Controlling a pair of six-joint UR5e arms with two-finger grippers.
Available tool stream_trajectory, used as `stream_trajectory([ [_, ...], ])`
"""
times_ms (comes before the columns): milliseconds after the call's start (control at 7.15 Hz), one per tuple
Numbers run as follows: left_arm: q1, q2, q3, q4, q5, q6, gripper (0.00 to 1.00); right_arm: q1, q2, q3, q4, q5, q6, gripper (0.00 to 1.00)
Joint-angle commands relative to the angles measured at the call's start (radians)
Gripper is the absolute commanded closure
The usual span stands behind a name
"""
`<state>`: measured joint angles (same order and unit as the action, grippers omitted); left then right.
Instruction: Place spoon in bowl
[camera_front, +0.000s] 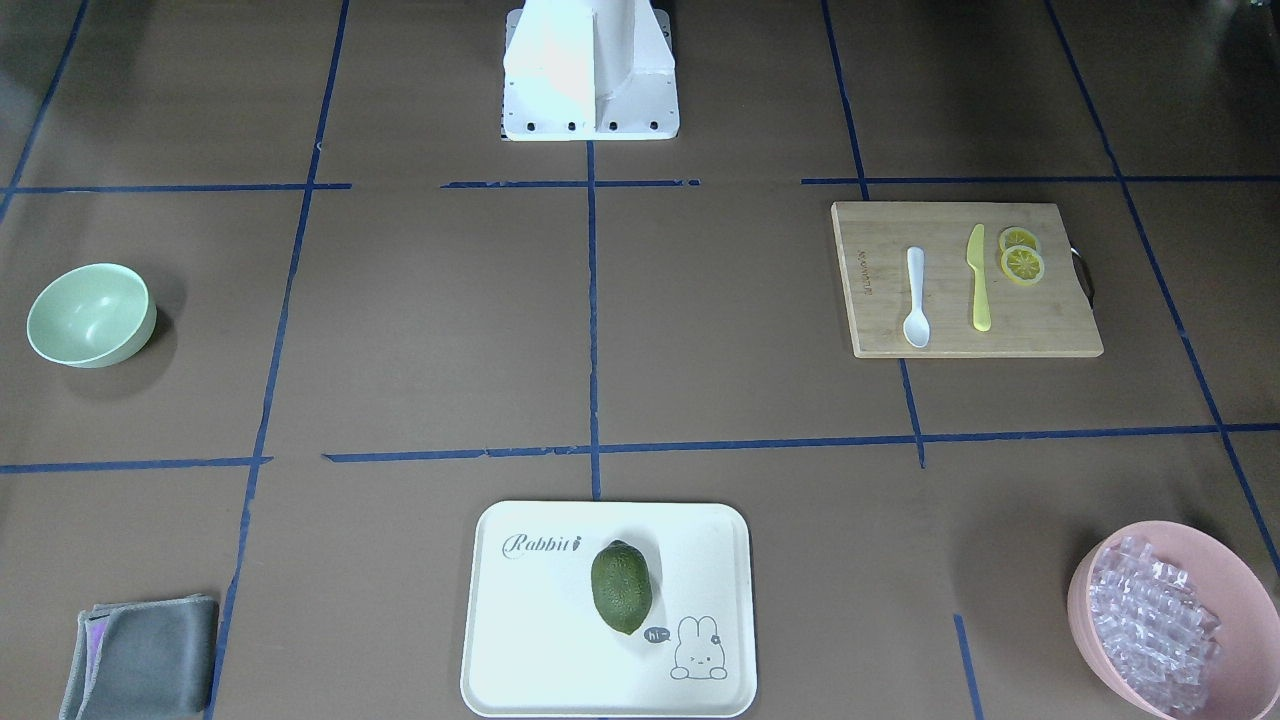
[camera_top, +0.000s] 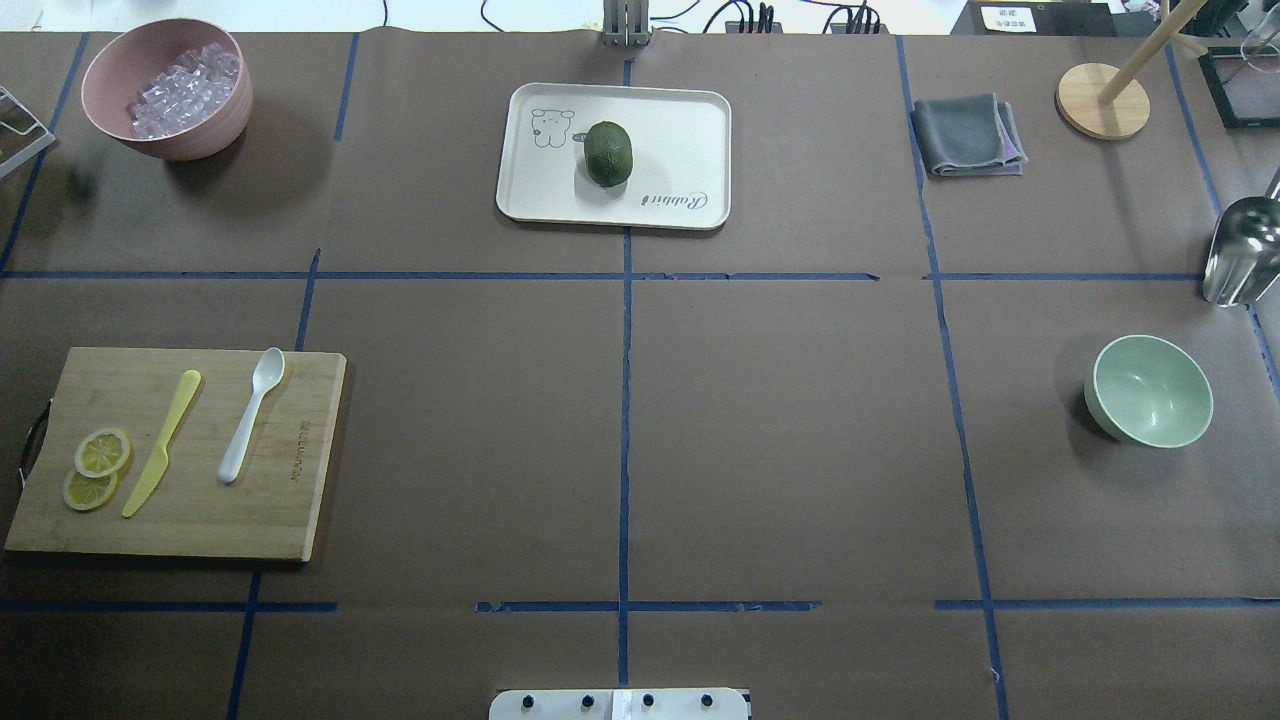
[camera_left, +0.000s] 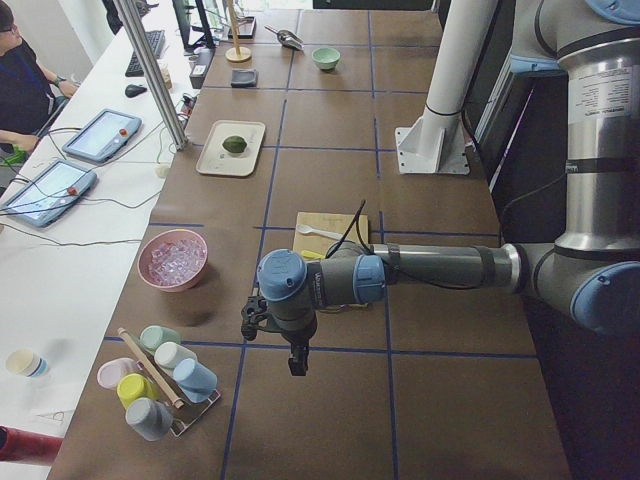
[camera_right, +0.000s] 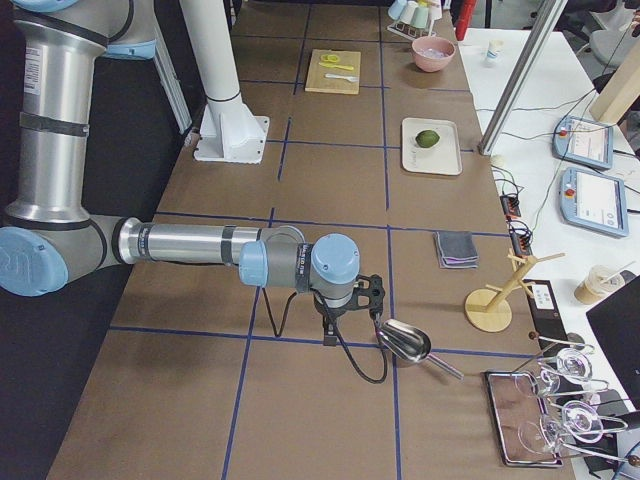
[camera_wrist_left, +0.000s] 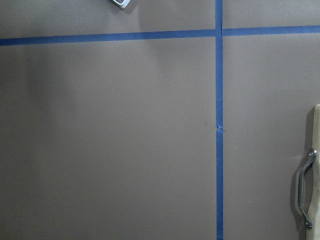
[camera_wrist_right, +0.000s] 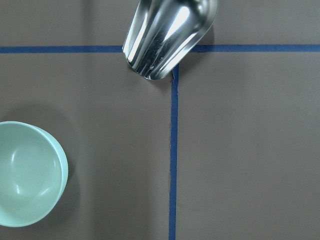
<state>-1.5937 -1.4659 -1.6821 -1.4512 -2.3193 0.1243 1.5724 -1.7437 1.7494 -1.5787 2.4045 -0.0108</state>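
Left gripper (camera_left: 296, 362), openness we cannot tell, hangs beside the cutting board (camera_top: 290, 500); we must first grasp the spoon (camera_top: 251, 415) on it.

The near right arm's pincer (camera_right: 328, 328) hangs over the worktop (camera_right: 300, 410) beside a metal scoop (camera_right: 405, 342); the spoon (camera_right: 343, 77) lies far off.
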Motion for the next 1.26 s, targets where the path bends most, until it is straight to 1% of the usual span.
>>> stream_trajectory([
  [0,0.000,0.001,-0.001,0.000,0.000,0.000,0.00,0.000,-0.002,0.001,0.006,-0.008,-0.001,0.00],
  [1119,0.000,0.006,-0.005,-0.005,0.000,-0.005,0.00,-0.003,0.016,0.010,0.006,-0.008,-0.003,0.00],
])
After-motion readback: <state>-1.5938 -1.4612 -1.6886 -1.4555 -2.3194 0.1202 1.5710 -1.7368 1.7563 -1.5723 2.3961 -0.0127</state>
